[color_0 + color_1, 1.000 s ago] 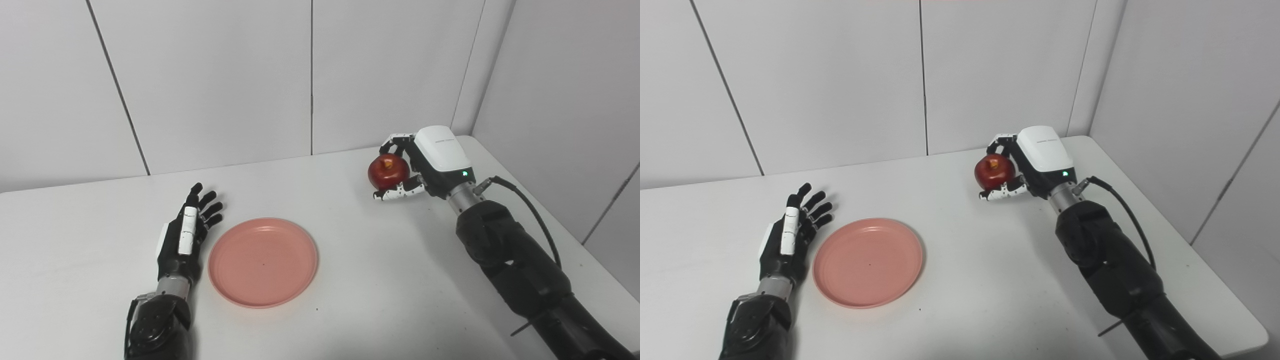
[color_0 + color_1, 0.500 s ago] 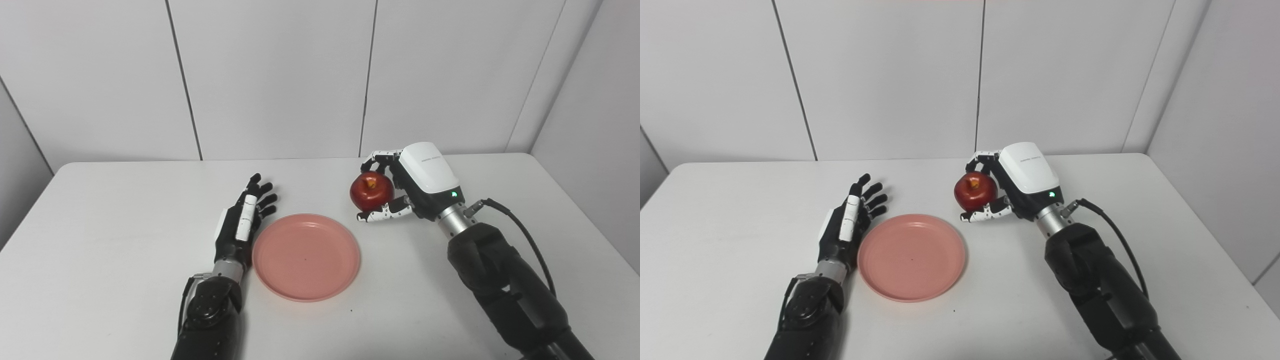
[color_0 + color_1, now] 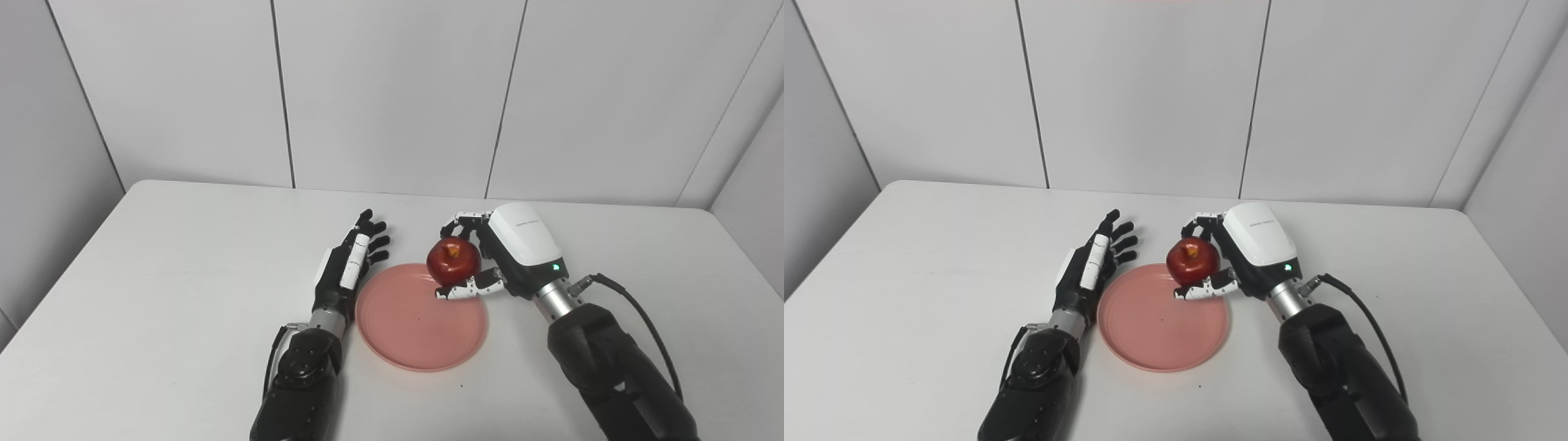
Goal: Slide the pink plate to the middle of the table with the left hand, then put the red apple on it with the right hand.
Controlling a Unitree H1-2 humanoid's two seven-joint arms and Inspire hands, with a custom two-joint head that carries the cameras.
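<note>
The pink plate (image 3: 416, 331) lies flat near the middle of the white table (image 3: 153, 275). My left hand (image 3: 349, 266) rests open beside the plate's left rim, fingers stretched toward the wall. The red apple (image 3: 453, 261) hangs over the plate's far right edge, stem up. My right hand (image 3: 508, 257) is shut on it, fingers curled over the far side and thumb under the near side. In the right eye view the apple (image 3: 1192, 262) sits just above the plate (image 3: 1157, 327), held by the right hand (image 3: 1249, 257).
White wall panels stand close behind the table. The table's right edge (image 3: 735, 245) runs near a side wall, and the left edge (image 3: 73, 257) is in view. A black cable (image 3: 637, 312) loops off my right wrist.
The camera has swung left, shifting the whole picture rightward. Against the plate, my right hand has carried the apple from well to the right to over the plate's far right rim. The left hand stays put.
</note>
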